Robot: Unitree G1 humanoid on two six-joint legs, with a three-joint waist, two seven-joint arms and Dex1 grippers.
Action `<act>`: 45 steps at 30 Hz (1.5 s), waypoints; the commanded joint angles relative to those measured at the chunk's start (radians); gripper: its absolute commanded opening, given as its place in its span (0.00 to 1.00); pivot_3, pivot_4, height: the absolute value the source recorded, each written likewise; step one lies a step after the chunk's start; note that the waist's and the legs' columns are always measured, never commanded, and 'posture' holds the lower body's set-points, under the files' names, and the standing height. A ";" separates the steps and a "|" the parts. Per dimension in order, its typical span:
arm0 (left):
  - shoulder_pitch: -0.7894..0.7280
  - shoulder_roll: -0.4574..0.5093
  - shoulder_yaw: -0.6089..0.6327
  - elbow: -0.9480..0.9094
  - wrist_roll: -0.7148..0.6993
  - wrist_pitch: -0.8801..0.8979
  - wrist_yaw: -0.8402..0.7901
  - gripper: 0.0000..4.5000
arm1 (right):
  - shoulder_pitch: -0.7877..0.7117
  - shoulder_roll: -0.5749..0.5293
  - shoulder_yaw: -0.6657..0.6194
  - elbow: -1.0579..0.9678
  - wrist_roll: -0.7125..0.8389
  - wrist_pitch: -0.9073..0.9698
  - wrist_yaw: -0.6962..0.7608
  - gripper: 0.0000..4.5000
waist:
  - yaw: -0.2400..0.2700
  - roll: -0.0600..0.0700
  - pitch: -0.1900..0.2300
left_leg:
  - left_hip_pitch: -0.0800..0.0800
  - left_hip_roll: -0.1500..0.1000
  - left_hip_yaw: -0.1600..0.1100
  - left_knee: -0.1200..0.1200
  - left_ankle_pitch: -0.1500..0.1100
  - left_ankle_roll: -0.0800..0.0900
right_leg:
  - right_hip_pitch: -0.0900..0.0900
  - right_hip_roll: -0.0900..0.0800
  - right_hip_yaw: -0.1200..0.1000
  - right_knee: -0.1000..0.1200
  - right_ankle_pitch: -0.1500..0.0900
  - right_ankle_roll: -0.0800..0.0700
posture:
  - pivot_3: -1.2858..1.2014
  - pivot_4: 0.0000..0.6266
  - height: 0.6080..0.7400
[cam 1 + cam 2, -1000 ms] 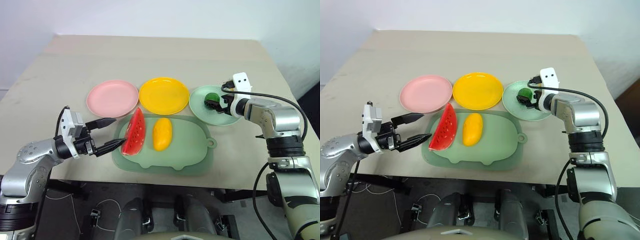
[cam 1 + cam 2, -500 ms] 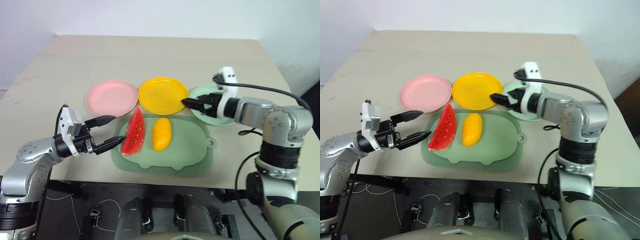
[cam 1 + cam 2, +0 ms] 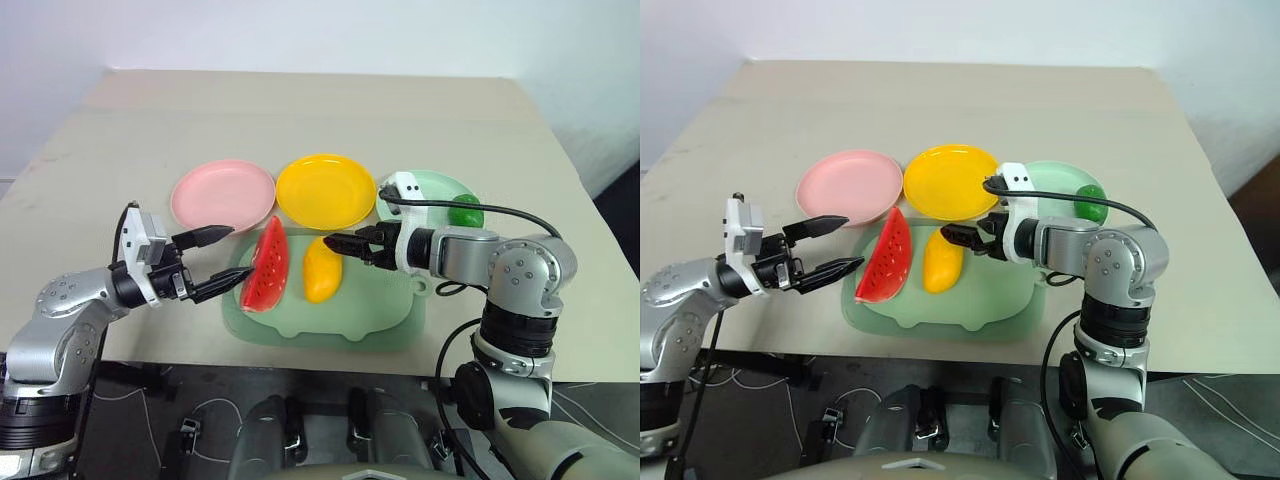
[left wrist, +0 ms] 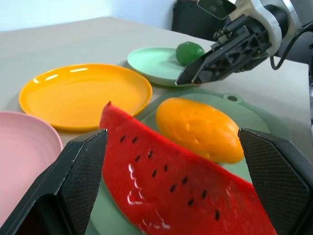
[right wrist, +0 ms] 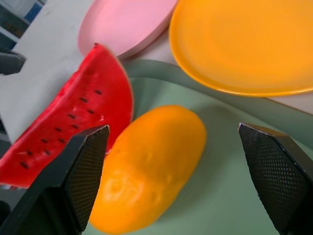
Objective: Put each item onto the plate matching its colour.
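The red watermelon wedge and the yellow mango lie side by side on the pale-green mat. The small dark-green fruit rests on the mint plate. The pink plate and the yellow plate hold nothing. My left gripper is open and level, just left of the wedge, which lies ahead between its fingers. My right gripper is open and points left, just over the mango's far end.
The three plates stand in a row behind the mat on the beige table. The mat's front edge lies close to the table's near edge. A black cable arcs from my right wrist over the mint plate.
My right gripper has swung left and toward the table's near edge from the mint plate to the mango. The green fruit stays on that plate. My left gripper has held its place.
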 commanded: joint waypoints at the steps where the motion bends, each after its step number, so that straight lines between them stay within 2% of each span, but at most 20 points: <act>1: -0.009 -0.008 -0.011 -0.011 0.004 -0.010 -0.001 1.00 | -0.006 -0.015 0.038 -0.016 0.047 0.007 -0.034 0.99 | -0.001 0.000 0.000 | 0.000 0.000 0.000 0.000 0.000 0.000 | 0.000 0.000 0.000 0.000 0.000 0.000 | 0.52 0.24 0.67; 6: -0.022 -0.019 -0.022 0.000 0.011 -0.018 0.002 1.00 | 0.015 -0.019 0.108 0.000 0.081 0.007 -0.072 0.99 | -0.001 0.000 0.000 | 0.000 0.000 0.000 0.000 0.000 0.000 | 0.000 0.000 0.000 0.000 0.000 0.000 | 0.52 0.24 0.67; 13: -0.023 -0.024 -0.016 0.031 0.025 -0.039 -0.015 1.00 | -0.010 0.032 0.120 0.120 0.102 0.007 -0.159 0.99 | -0.001 0.000 0.000 | 0.001 0.000 0.000 0.000 0.000 0.000 | 0.001 0.000 0.000 0.000 0.000 0.000 | 0.52 0.24 0.67; 18: -0.019 -0.045 -0.021 0.040 0.034 -0.063 -0.009 1.00 | -0.026 0.000 0.235 0.166 0.032 0.007 -0.170 0.99 | 0.000 0.000 -0.001 | 0.001 0.000 0.000 0.000 0.000 0.000 | 0.001 0.000 0.000 0.000 0.000 0.000 | 0.52 0.24 0.67; 21: -0.008 -0.048 -0.017 0.036 0.038 -0.071 -0.012 1.00 | -0.027 -0.007 0.247 0.170 0.028 0.007 -0.159 0.99 | 0.002 -0.001 -0.002 | 0.002 0.000 0.000 0.000 0.000 0.000 | 0.002 0.000 0.000 0.000 0.000 0.000 | 0.52 0.24 0.67; 26: -0.001 -0.046 -0.006 0.044 0.040 -0.080 -0.017 1.00 | -0.040 -0.006 0.222 0.169 0.034 0.007 -0.132 0.77 | 0.004 -0.001 -0.004 | 0.002 0.000 0.000 0.000 0.000 0.000 | 0.003 0.000 0.000 -0.001 0.000 0.000 | 0.52 0.24 0.67; 29: -0.001 -0.045 -0.006 0.054 0.042 -0.087 -0.020 1.00 | -0.056 -0.001 0.198 0.170 0.047 0.007 -0.121 0.76 | 0.004 -0.001 -0.004 | 0.002 0.000 0.000 0.000 0.000 0.000 | 0.003 -0.001 0.000 -0.001 0.000 0.000 | 0.52 0.24 0.67; 36: -0.003 -0.041 0.001 0.060 0.040 -0.095 -0.020 1.00 | -0.160 -0.075 0.120 0.136 0.046 -0.020 -0.036 0.75 | 0.001 0.000 -0.004 | 0.001 0.000 0.000 0.000 0.000 0.000 | 0.001 -0.001 0.000 -0.001 0.000 0.000 | 0.52 0.24 0.67; 40: -0.005 -0.045 0.001 0.057 0.041 -0.097 -0.012 1.00 | -0.242 -0.157 0.195 0.261 -0.035 -0.186 0.079 0.75 | -0.009 0.000 -0.004 | 0.001 0.000 0.000 -0.001 0.000 0.000 | 0.000 0.000 0.000 0.000 0.000 0.000 | 0.52 0.24 0.67; 45: -0.001 -0.058 0.001 0.028 0.036 -0.092 0.022 1.00 | -0.357 -0.158 0.299 0.571 -0.205 -0.464 0.190 0.75 | -0.024 0.000 -0.004 | 0.001 0.000 0.001 -0.001 0.000 0.000 | 0.001 0.001 0.000 0.000 0.000 0.001 | 0.52 0.24 0.67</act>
